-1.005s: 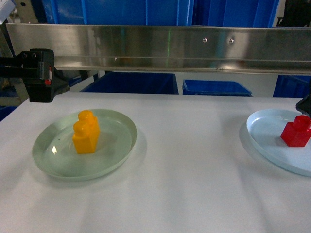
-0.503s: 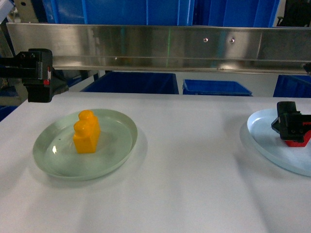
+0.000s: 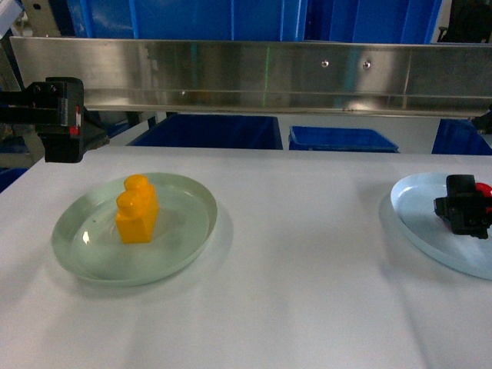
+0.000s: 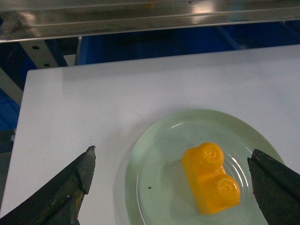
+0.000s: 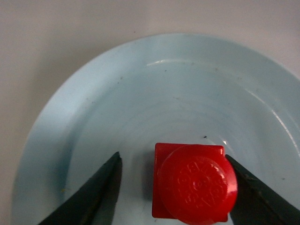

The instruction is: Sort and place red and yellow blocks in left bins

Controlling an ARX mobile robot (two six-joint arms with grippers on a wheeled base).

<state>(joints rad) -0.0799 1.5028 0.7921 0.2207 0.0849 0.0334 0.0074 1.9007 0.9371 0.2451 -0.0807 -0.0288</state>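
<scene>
Neither block is binned yet: our right hand (image 5: pixel 171 187), fingers spread, straddles the red block (image 5: pixel 192 187) on the pale blue plate (image 5: pixel 93 117) near the counter's right edge, while our wide-open left hand (image 4: pixel 171 183) hovers over the yellow block (image 4: pixel 211 178) on the green plate (image 4: pixel 154 154) near the left edge.

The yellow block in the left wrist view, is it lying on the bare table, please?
No, the yellow block stands inside the pale green plate, not on the table.

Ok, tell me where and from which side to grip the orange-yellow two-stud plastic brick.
Grip the orange-yellow two-stud plastic brick across its flat long sides, below the studs, coming from above: it stands upright in the pale green round plate, and the left pincer is open over it.
</scene>
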